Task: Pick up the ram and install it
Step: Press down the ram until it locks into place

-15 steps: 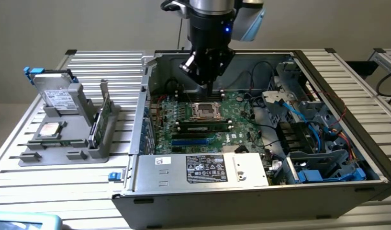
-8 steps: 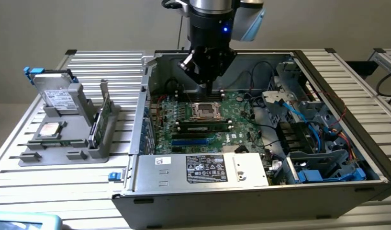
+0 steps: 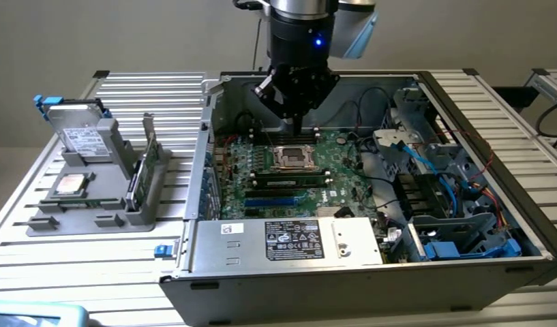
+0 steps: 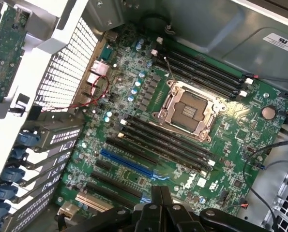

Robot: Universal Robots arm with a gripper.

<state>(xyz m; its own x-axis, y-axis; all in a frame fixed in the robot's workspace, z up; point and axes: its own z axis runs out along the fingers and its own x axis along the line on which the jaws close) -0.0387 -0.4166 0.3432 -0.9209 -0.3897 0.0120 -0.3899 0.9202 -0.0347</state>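
Computer case (image 3: pixel 288 272) is lying on its side with the panel off, so the motherboard (image 4: pixel 134 121) is facing up for work from above. Holder tray (image 3: pixel 96 211) is sitting on the table at the exterior view's left, propping parts upright for easy grabbing. Gripper (image 3: pixel 297 122) is hanging inside the case above the processor socket (image 4: pixel 188 111), fingers pressed together, gripping nothing. The ram (image 3: pixel 292 182) is sitting in a slot just beside the socket.
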